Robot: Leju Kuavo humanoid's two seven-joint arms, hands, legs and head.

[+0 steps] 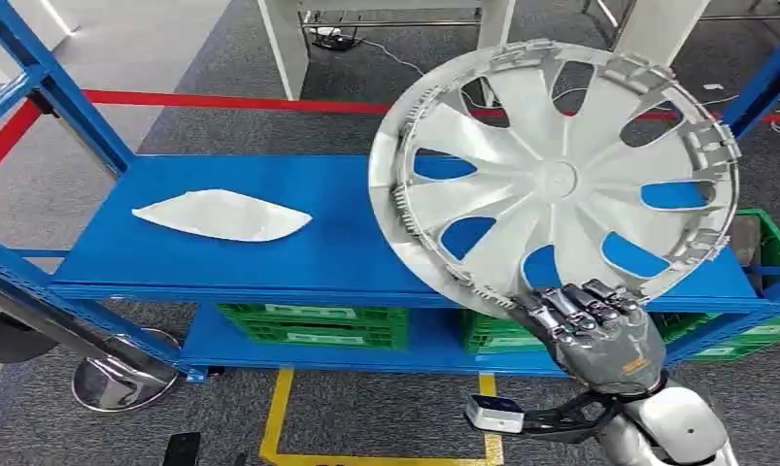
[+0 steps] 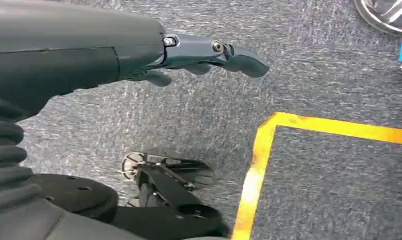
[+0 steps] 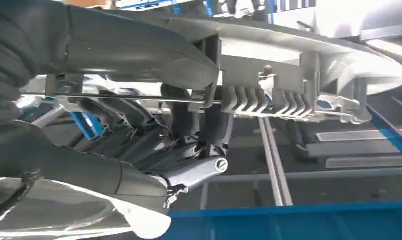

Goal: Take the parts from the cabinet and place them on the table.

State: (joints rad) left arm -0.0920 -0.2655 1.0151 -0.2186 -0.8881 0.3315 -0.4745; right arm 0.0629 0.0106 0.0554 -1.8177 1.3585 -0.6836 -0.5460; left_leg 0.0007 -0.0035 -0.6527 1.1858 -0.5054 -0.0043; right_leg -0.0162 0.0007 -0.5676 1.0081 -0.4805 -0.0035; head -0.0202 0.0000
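Observation:
A large silver wheel cover point(image 1: 556, 175) with spokes and a clipped rim is lifted above the blue cabinet shelf point(image 1: 337, 252), tilted toward me. My right hand point(image 1: 599, 330) grips its near lower rim from below. In the right wrist view the thumb and fingers point(image 3: 188, 172) clamp the rim of the cover point(image 3: 269, 95). A flat white part point(image 1: 220, 216) lies on the shelf's left half. In the left wrist view my left hand point(image 2: 198, 57) hangs over the grey carpet with fingers stretched and nothing in it.
Green crates point(image 1: 313, 323) sit on the lower shelf, another green crate point(image 1: 774, 252) at the right. Blue cabinet posts point(image 1: 55, 87) rise at left and right. A red barrier belt stretches above the floor and yellow tape point(image 1: 274, 417) marks the carpet. A white table's legs point(image 1: 288, 44) stand beyond.

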